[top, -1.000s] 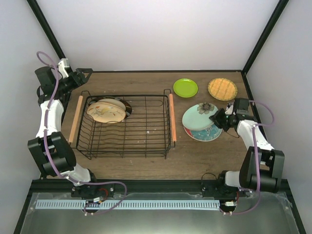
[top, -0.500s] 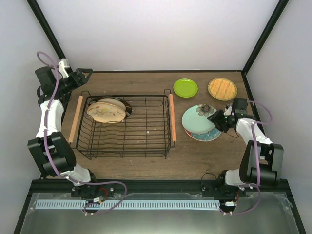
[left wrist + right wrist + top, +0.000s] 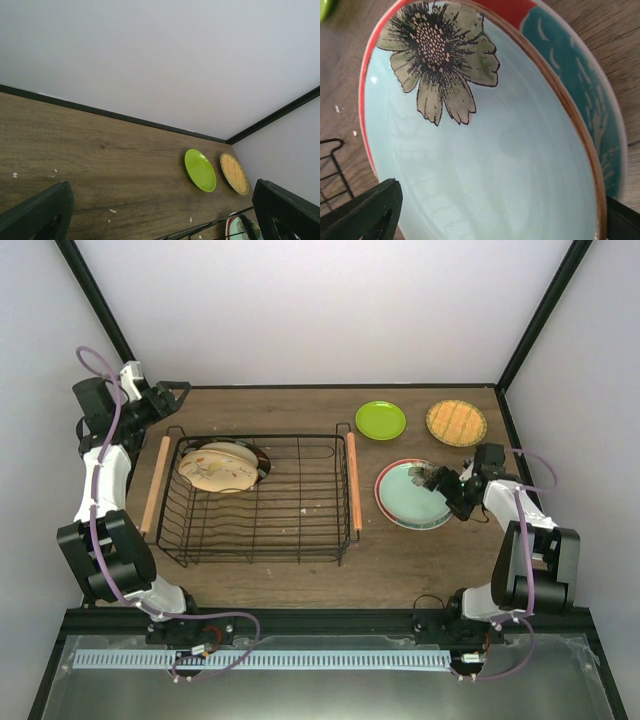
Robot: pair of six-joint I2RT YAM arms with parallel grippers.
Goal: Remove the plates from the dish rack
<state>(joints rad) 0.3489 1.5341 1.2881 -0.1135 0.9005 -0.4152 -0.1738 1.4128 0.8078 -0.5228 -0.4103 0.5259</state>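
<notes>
Right fingers [image 3: 365, 212] spread around pale teal plate [image 3: 485, 165], atop red plate [image 3: 532, 11]

No lettering, label, brand, number or sign can be read in any of the views. The only markings are decoration. A dark-outlined flower with olive petals is printed on the pale teal plate [image 3: 495, 165], and a lighter teal pattern on the plate beneath it [image 3: 580, 100] forms no readable characters. A grid pattern covers the orange plate [image 3: 456, 422]. A faint drawing on the beige plate [image 3: 218, 468] in the dish rack [image 3: 300, 540] is too small to make out.
</notes>
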